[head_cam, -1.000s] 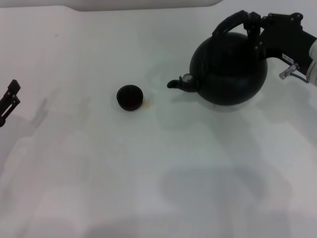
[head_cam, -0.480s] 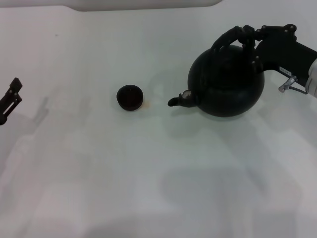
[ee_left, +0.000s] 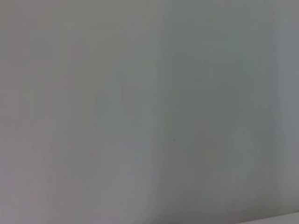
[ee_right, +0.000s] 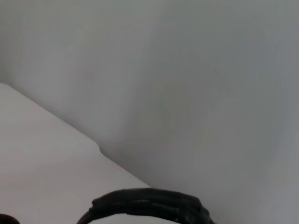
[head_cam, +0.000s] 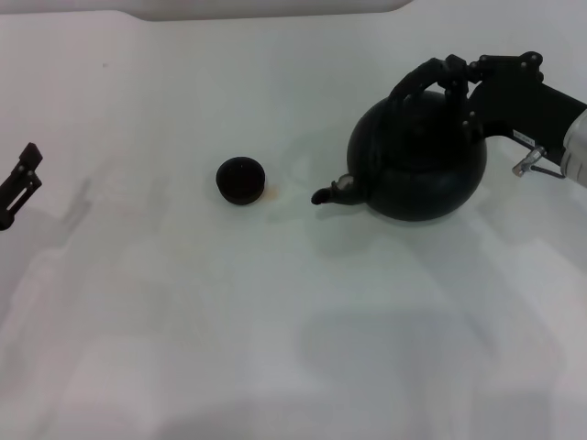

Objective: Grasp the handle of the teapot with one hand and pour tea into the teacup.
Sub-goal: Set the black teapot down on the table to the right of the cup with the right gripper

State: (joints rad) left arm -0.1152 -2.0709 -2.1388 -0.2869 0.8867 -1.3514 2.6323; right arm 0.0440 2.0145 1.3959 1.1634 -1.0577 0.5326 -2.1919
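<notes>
My right claw [head_cam: 456, 75], clamped on the thick black arched handle [head_cam: 424, 76], holds the round matte-black teapot [head_cam: 418, 154] near the table's [head_cam: 275, 312] right edge; next I'd let go of the handle, leaving the teapot standing on the table. Left claw [head_cam: 18, 183] idles at the left edge.

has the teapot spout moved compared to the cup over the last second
Yes. The teapot has been lowered onto the table, its spout dropping lower in the head view, level with the unmoved teacup.

Your round matte-black teapot [head_cam: 418, 156] stands upright, its spout pointing toward the small glossy dark teacup [head_cam: 241, 181], which sits upright, apart; the arched handle [head_cam: 424, 74] rises on top.
</notes>
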